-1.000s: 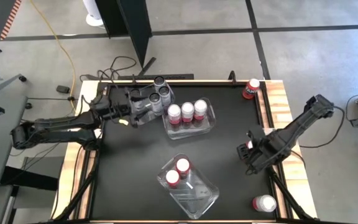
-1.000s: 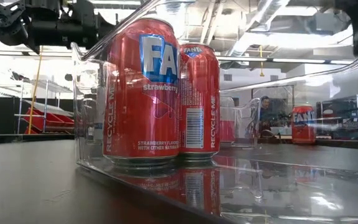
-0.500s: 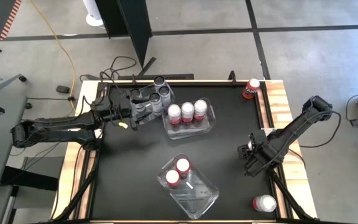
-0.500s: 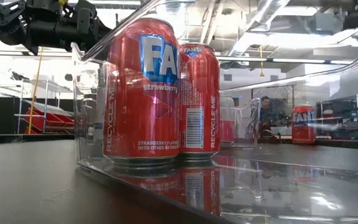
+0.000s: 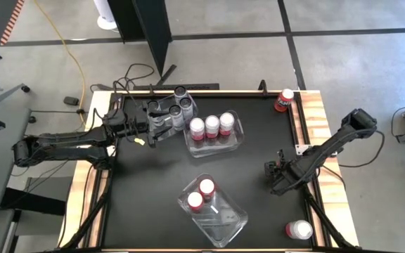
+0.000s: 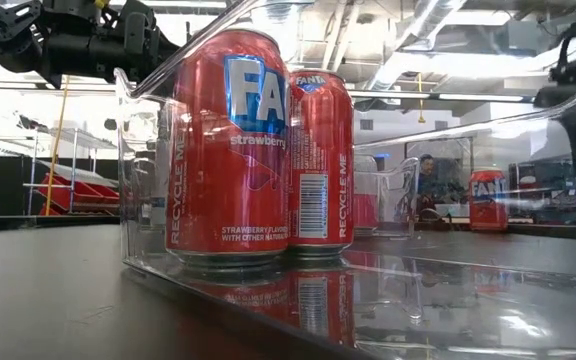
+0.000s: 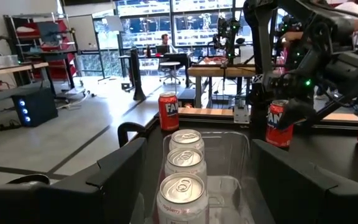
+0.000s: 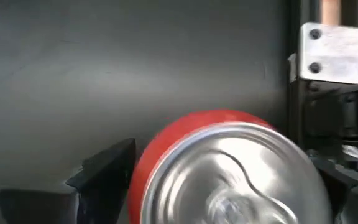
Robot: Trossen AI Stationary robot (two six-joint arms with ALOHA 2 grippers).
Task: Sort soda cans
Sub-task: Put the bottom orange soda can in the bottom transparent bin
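Red soda can with a silver top stands upright on the black desk near its right edge, directly under the right tool. In the right wrist view the can sits between the two dark fingers, which stand wide on either side with no visible contact; tool open, nothing held.

Other cans: three red-and-white cans in a row inside the clear plastic rectangular bin at the desk's middle-back; two red cans in the nearer clear bin; at least three dark grey cans at the back left, just beside the middle bin; one red can on the back right corner; one pale-topped can at the front right edge.

Left tool hovers at the left end of the middle bin, beside the grey cans. Fingers spread, nothing between them; the left wrist view looks straight down the row of three silver tops.

Risks, my judgement: the can under the right tool looks off-centre between the fingers, so one finger could strike first on closing and push or tip it. It is close to the desk's side rail, so a shove might send it against the edge.

Pose: right arm reaches in from the right, forearm slanting down, wrist pointing at the desk. Left arm lies long and low from the left side.
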